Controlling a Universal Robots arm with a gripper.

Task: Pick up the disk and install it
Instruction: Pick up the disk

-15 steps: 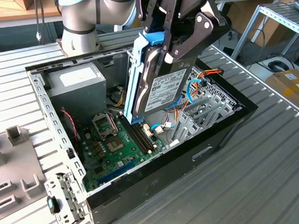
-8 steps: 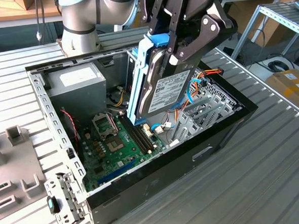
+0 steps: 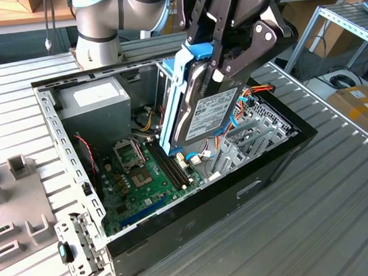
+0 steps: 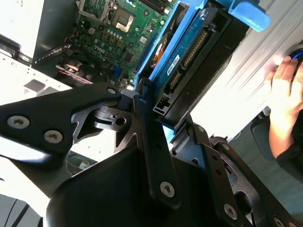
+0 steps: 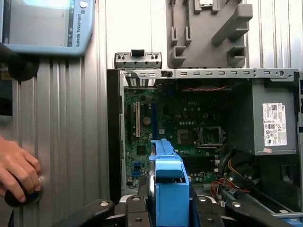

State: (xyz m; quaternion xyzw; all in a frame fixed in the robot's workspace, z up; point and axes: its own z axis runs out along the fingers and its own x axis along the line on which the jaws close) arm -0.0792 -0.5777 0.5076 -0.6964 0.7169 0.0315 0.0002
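disk (image 3: 212, 114) is held tilted, clenched by gripper (image 3: 216, 66), lower end over motherboard (image 3: 139, 178) inside open case (image 3: 195, 215).

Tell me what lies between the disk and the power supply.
In the exterior view, yellow and black wires lie between the disk and the power supply.
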